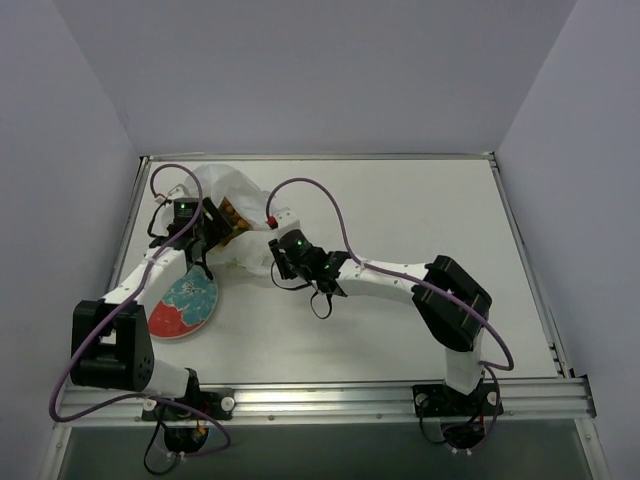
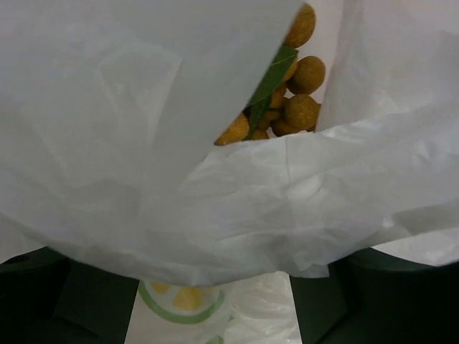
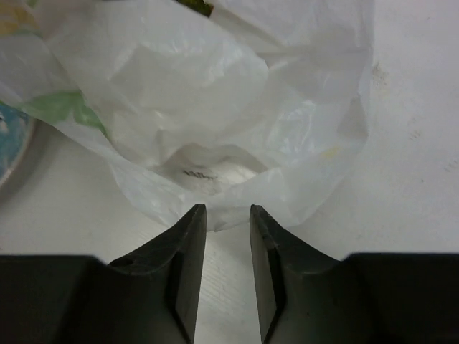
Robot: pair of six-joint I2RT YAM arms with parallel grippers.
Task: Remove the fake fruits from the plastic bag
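The plastic bag (image 1: 232, 205) lies crumpled at the table's back left. It fills the left wrist view (image 2: 215, 193), and a fold of it lies over my left gripper's (image 2: 214, 287) fingertips. That gripper's dark fingers (image 2: 43, 301) stand wide apart and pinch nothing. Past the fold is a cluster of brownish-yellow round fruits with a green leaf (image 2: 294, 93). I cannot tell whether it is real or printed. It shows orange-brown in the top view (image 1: 235, 212). My right gripper (image 3: 227, 215) is a little open at the bag's near edge (image 3: 215, 165), unclamped.
The teal plate with a red patch (image 1: 185, 305) lies on the table just in front of the bag, under my left arm; its edge shows in the right wrist view (image 3: 8, 140). My right arm stretches across the table's middle.
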